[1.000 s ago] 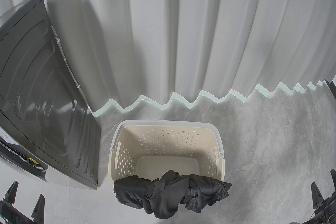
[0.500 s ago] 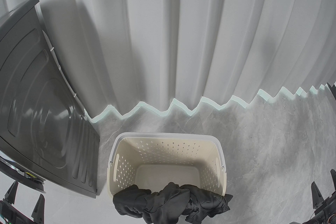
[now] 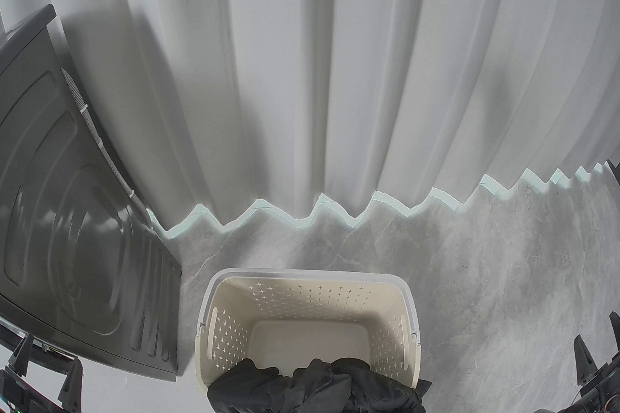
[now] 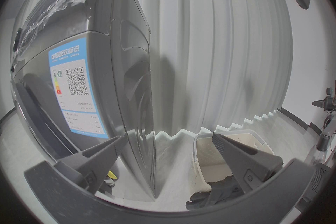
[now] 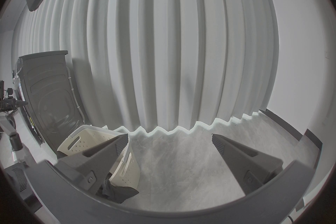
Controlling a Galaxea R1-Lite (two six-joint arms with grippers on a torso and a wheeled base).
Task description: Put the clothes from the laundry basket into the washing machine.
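A cream laundry basket [image 3: 310, 279] stands on the grey floor in front of me, with dark clothes [image 3: 310, 388] draped over its near rim. The grey washing machine [image 3: 71, 240] stands at the left, its side panel toward me. The basket [image 4: 210, 161] and the dark clothes [image 4: 213, 195] also appear past the machine [image 4: 105, 88] in the left wrist view. My left gripper [image 3: 45, 362] hangs low at the left, open and holding nothing. Low at the right, my right gripper [image 3: 597, 343] is open and holding nothing. The right wrist view has the basket [image 5: 94, 140] and a bit of clothes [image 5: 117, 191].
A white pleated curtain [image 3: 336, 59] hangs behind the basket, reaching the floor. Bare grey floor [image 3: 516, 279] stretches to the right of the basket. A narrow gap separates the basket from the machine's corner.
I have moved forward, toward the curtain: basket, clothes and machine sit lower in the picture than before. Both grippers keep their places at the lower corners.
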